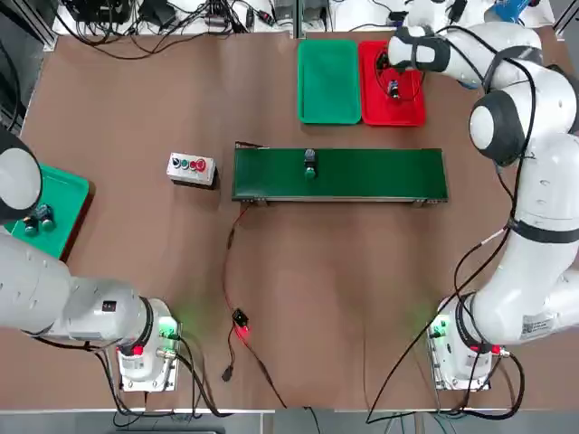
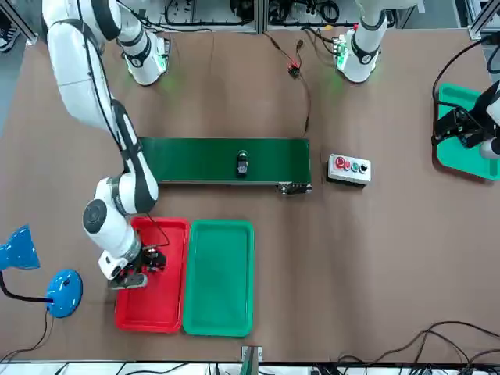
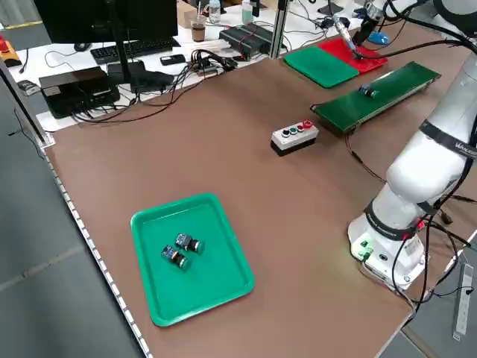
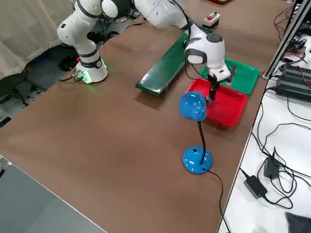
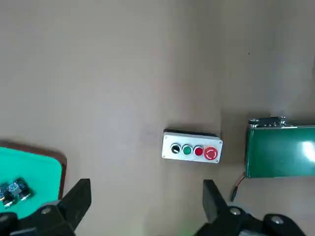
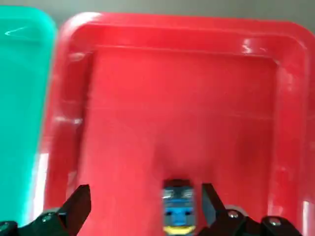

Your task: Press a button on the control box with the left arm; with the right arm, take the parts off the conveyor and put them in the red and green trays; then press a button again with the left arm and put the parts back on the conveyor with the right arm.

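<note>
The left gripper hangs parked near its base, fingers wide apart and empty. Farther off, one part lies on the conveyor. Beyond, the right gripper (jaws spread, holding nothing) stands over a blue part in the red tray.

Bright even light; blurred right wrist view.

part in right tray | part on conveyor | control box left
</note>
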